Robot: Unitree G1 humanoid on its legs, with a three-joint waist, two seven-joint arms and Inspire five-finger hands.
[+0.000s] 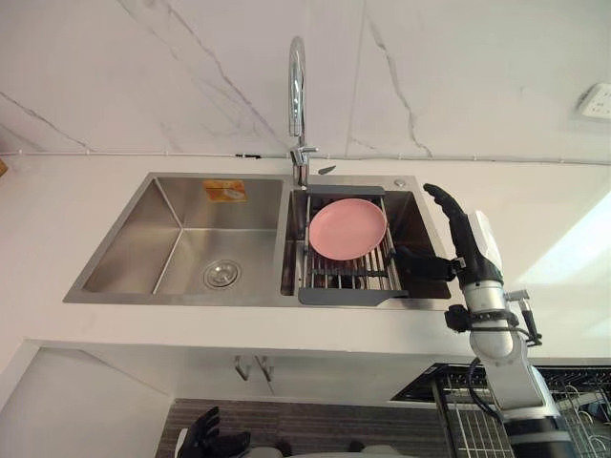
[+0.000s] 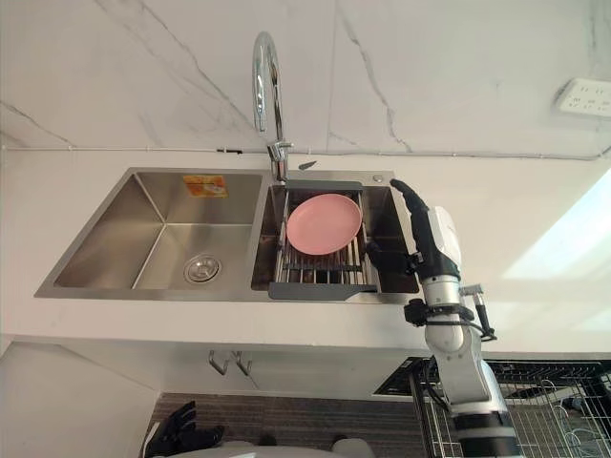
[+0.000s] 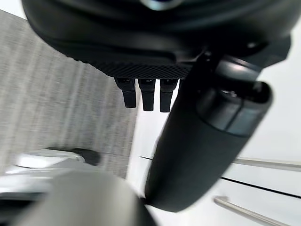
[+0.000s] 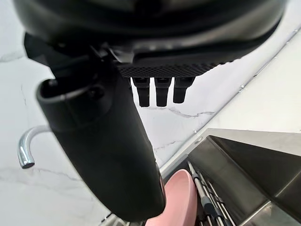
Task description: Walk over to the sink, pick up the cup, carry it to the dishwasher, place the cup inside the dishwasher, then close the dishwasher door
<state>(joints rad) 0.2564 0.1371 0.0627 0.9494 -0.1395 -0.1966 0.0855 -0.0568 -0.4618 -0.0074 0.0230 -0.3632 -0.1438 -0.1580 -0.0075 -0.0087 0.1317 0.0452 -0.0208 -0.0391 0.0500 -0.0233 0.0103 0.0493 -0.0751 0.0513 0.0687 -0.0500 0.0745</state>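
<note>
The fingers [image 4: 161, 92] of the right hand [image 1: 468, 250] are stretching out straight and the thumb [image 4: 103, 150] is spreading away from them; they are grasping nothing. This hand is hanging above the right edge of the sink [image 1: 172, 243], just beside the drying rack [image 1: 348, 296] that is lying across the right basin. A pink plate [image 1: 347, 229] is leaning on this rack, under the faucet [image 1: 298, 95]. The right wrist view is showing the plate from its edge and the end of the spout. The head views are showing the dishwasher's wire rack [image 1: 563, 410] low on the right, under the white countertop [image 1: 57, 191]. The left hand [image 1: 205, 437] is hanging low over the grey floor [image 3: 56, 94], its fingers relaxed and empty. I cannot tell where the cup is.
</note>
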